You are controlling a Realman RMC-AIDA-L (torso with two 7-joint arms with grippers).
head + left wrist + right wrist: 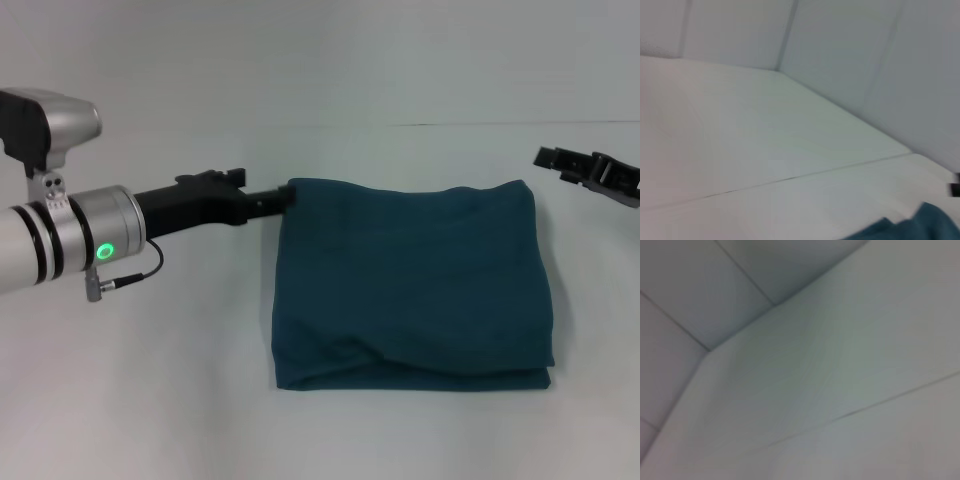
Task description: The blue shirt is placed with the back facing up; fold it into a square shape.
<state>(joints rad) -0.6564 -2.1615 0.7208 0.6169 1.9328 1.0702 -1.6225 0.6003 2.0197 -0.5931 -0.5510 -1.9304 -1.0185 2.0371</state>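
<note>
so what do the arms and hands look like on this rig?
Left arm: silver cylindrical links with black bands, a lit green ring light, a thin black cable looping beneath, then a black wrist and left hand. Right hand: black, angular; only its tip shows.

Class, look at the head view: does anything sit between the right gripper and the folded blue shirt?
Nothing visible does. Only bare white table lies between the right gripper, off the far right corner, and the blue shirt. The left gripper is at the shirt's far left corner.

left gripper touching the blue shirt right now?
Not touching. In the head view the left gripper tip hovers above the far left corner of the folded blue shirt. The right gripper is well clear.
</note>
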